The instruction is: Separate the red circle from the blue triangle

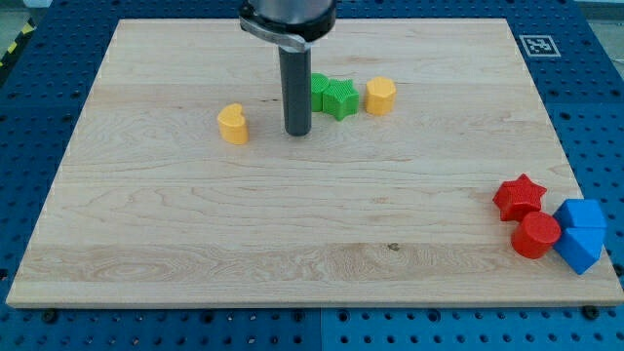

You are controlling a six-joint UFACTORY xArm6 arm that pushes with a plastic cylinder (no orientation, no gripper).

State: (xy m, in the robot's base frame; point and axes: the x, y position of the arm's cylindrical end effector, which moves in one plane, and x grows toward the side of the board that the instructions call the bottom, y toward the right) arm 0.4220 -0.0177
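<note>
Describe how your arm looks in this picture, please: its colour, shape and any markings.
My arm ends in a straight, dark grey round rod hanging from a wider dark collar with a pale metal rim at the view's top. My tip is a plain, flat end. No cables or markings show.

- My rod is a straight, smooth cylinder, dark grey to near black, with a soft sheen down its length.
- A paler streak of reflected light runs along the side of the rod facing the view's left.
- My tip is cut flat and blunt, the same width as the rest of the rod, with no taper or pad.
- Above the rod sits a wider round collar, black and glossy, cropped by the view's top edge.
- The collar's lower rim is edged by a thin, light grey, metallic-looking band that curves around it.
</note>
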